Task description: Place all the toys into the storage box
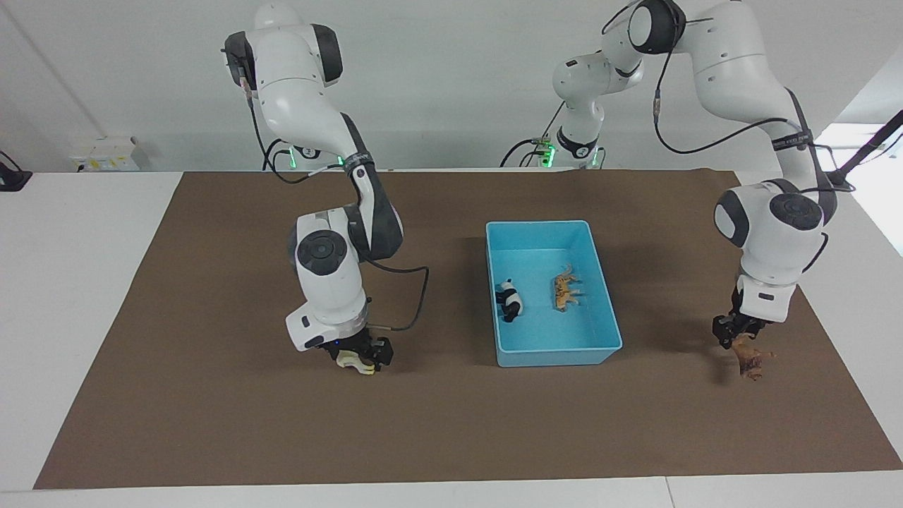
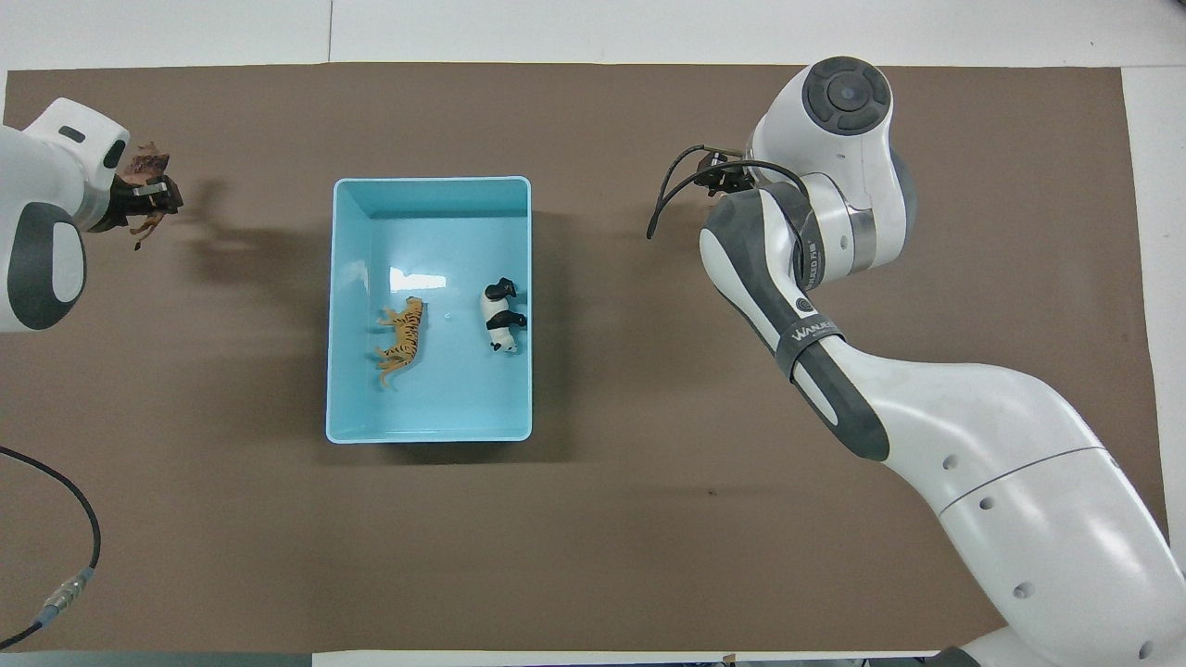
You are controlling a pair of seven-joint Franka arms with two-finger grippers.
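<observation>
The light-blue storage box (image 1: 557,356) stands mid-table; it also shows in the overhead view (image 2: 431,181). In it lie the orange tiger (image 1: 564,289) (image 2: 400,341) and the panda (image 1: 509,300) (image 2: 501,315), side by side and apart. My left gripper (image 1: 734,340) (image 2: 153,196) is shut on the brown lion (image 1: 751,361) (image 2: 144,165), low over the mat toward the left arm's end. My right gripper (image 1: 361,363) is open over the cream long-necked animal (image 1: 353,361), low over the mat toward the right arm's end. In the overhead view the right wrist hides part of that gripper, and the toy.
A brown mat (image 1: 451,437) covers most of the white table. The right arm's black cable (image 1: 416,303) loops out between its wrist and the box. Green-lit arm bases stand at the robots' edge.
</observation>
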